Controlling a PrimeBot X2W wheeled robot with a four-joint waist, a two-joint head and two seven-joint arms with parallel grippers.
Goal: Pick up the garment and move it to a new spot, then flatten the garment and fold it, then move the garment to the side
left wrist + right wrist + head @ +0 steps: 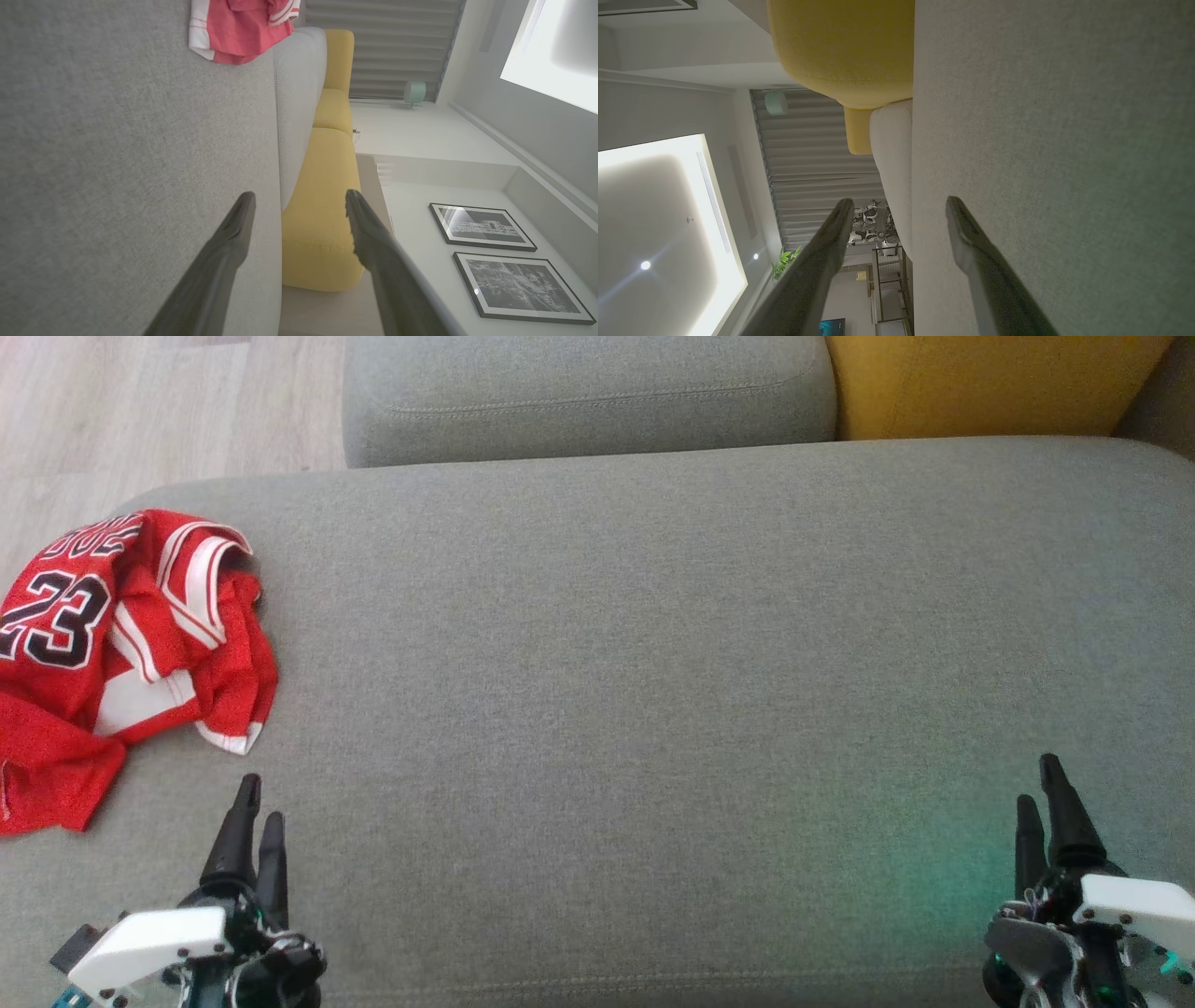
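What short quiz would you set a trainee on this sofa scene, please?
1. Fill in: the red jersey bears the number __.
2. Which hand stands nearer the jersey? A: left hand; B: right hand.
3. True or false: the jersey lies folded flat at the middle of the grey cushion.
Key: 1: 23. 2: A. 3: false; it lies crumpled at the cushion's left end, and both hands are open and empty.
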